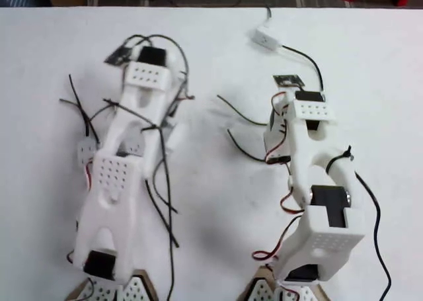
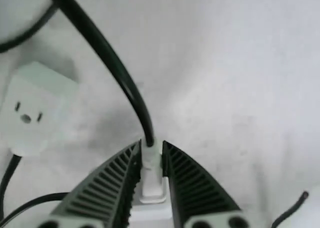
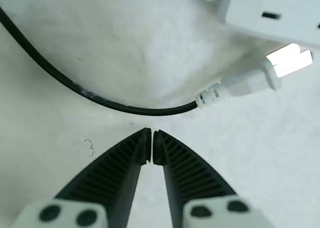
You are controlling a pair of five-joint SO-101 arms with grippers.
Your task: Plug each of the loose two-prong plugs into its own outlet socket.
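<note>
— Where are the plugs?
— One white plug (image 2: 151,180), with a black cord (image 2: 110,62) running from it, is pinched in the left gripper (image 2: 150,148). It is near a white socket block (image 2: 35,110) whose slots show.
— The other?
— The other plug (image 3: 245,80) lies flat with its bright prongs (image 3: 290,60) bare, just beside a second socket block (image 3: 270,12).

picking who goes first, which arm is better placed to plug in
Left. The left gripper is shut on a white plug near an outlet socket; the right gripper is shut empty, a loose plug nearby.
</note>
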